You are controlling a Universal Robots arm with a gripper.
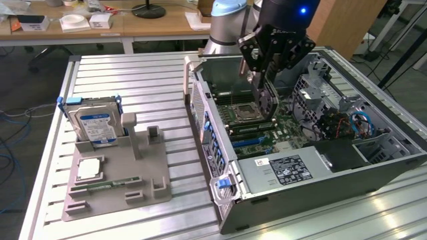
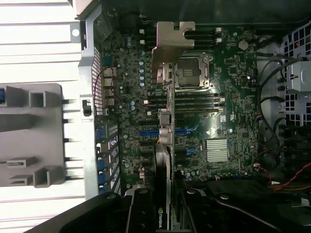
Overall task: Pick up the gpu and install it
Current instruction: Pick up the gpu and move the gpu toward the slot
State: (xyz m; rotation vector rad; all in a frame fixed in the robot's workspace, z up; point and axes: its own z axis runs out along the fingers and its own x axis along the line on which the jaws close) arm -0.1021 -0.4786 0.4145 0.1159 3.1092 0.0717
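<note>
Your gripper [image 1: 264, 80] pinches the gpu [image 1: 269, 105] on edge over the motherboard [image 1: 257, 139] inside the case [image 1: 393, 165]. Pickup is done; seating it appears left.

"NVIDIA" with logo, white, on edge of thin dark expansion card with metal bracket [image 2: 163, 165]. Blue-white label [image 1: 95, 125] on silver hard drive [image 1: 93, 104] and black sticker [image 1: 288, 169] in case carry print, probably unreadable.
</note>
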